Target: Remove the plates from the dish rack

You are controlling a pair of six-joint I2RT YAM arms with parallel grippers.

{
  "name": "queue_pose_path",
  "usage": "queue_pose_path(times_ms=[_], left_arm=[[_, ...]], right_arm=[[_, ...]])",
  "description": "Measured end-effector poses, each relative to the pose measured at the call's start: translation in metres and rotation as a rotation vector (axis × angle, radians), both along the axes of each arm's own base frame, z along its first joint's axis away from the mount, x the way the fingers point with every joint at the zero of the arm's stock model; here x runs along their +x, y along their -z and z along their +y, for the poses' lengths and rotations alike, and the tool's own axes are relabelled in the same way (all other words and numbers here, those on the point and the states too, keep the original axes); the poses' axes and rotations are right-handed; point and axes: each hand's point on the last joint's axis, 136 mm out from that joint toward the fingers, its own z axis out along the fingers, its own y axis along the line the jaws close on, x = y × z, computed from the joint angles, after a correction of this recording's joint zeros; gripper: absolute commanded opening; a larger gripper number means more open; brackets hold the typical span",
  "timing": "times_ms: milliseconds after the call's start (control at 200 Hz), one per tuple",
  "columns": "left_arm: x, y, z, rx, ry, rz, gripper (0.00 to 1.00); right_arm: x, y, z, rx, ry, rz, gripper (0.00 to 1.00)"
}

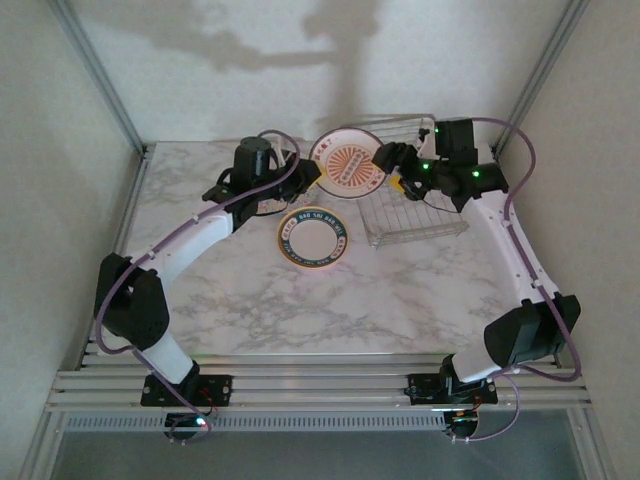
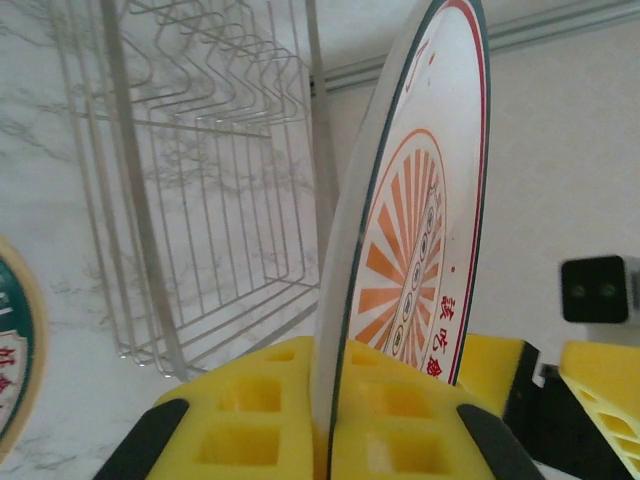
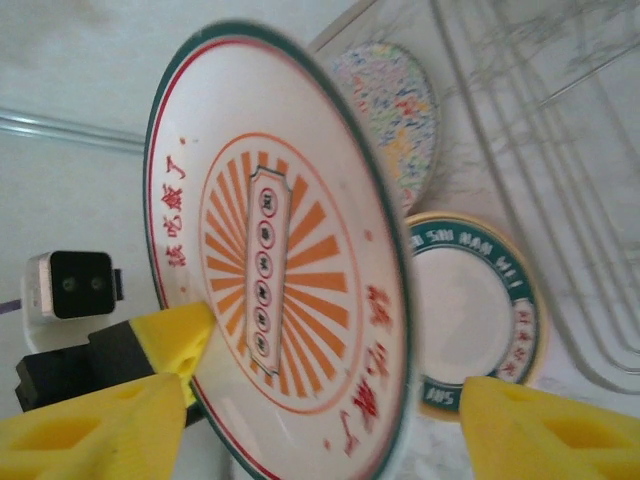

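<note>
Status: the orange sunburst plate (image 1: 348, 160) is clear of the wires and held upright in the air at the far-left corner of the dish rack (image 1: 420, 215). The left gripper (image 2: 325, 372) is clenched on its rim, with a yellow pad on each face of the edge. The right gripper (image 3: 320, 405) is spread wide, its fingers either side of the plate's lower rim and apparently not touching, so I read it as released.

Progress, judged from the layout: a green-rimmed plate (image 1: 313, 238) lies flat on the table (image 1: 250, 300) just left and near of the rack. A multicolour plate (image 3: 388, 110) lies flat next to it in the right wrist view. The rack slots I can see are bare, but part of its far side sits under the right arm, so more plates there can't be ruled out. That makes two down and one in hand — probably late in the job.

Room: both grippers crowd the same plate, so the right one likely needs to back off rightward before the left swings. The top of the green-rimmed plate is the obvious drop zone. The rack's left rim wire is just beside the held plate's edge, and the plates already down are close — easy to clip.
</note>
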Motion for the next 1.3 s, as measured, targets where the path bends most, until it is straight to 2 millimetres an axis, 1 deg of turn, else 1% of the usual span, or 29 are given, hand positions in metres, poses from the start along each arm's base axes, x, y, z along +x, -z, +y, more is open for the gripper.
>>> queue_pose_path(times_ms=[75, 130, 200, 260, 310, 360, 400, 470, 551, 631, 816, 996, 1151, 1296], left_arm=[[-0.002, 0.009, 0.013, 0.018, -0.018, 0.016, 0.00], [-0.007, 0.018, 0.025, 0.034, -0.033, 0.031, 0.00], [-0.015, 0.034, 0.042, 0.056, -0.057, 0.059, 0.00], [-0.023, 0.052, 0.058, 0.077, -0.083, 0.091, 0.00], [-0.029, 0.072, 0.069, 0.096, -0.107, 0.124, 0.00], [-0.035, 0.092, 0.078, 0.117, -0.128, 0.163, 0.00], [-0.040, 0.110, 0.085, 0.139, -0.144, 0.197, 0.00], [-0.050, 0.136, 0.092, 0.172, -0.161, 0.246, 0.00], [-0.057, 0.156, 0.097, 0.199, -0.173, 0.282, 0.00], [-0.058, 0.170, 0.100, 0.218, -0.185, 0.299, 0.00], [-0.054, 0.189, 0.102, 0.260, -0.189, 0.307, 0.00], [-0.055, 0.213, 0.101, 0.315, -0.176, 0.332, 0.00], [-0.051, 0.214, 0.090, 0.323, -0.155, 0.308, 0.00], [-0.046, 0.216, 0.083, 0.329, -0.138, 0.292, 0.00]], right_arm=[[-0.009, -0.002, -0.007, -0.090, 0.001, -0.044, 0.81], [-0.019, -0.007, -0.008, -0.148, -0.017, -0.090, 0.83], [-0.037, -0.012, -0.002, -0.233, -0.070, -0.176, 0.85], [-0.055, -0.010, 0.007, -0.296, -0.129, -0.246, 0.86], [-0.071, -0.003, 0.014, -0.339, -0.186, -0.296, 0.87], [-0.086, 0.008, 0.019, -0.376, -0.238, -0.336, 0.88], [-0.094, 0.017, 0.020, -0.397, -0.261, -0.354, 0.88], [-0.103, 0.034, 0.019, -0.433, -0.291, -0.369, 0.88], [-0.105, 0.046, 0.020, -0.465, -0.310, -0.374, 0.88], [-0.105, 0.050, 0.022, -0.478, -0.321, -0.383, 0.88], [-0.100, 0.046, 0.026, -0.479, -0.313, -0.411, 0.88], [-0.096, 0.052, 0.029, -0.485, -0.318, -0.398, 0.87], [-0.093, 0.058, 0.031, -0.493, -0.323, -0.381, 0.87], [-0.093, 0.059, 0.031, -0.491, -0.322, -0.377, 0.87]])
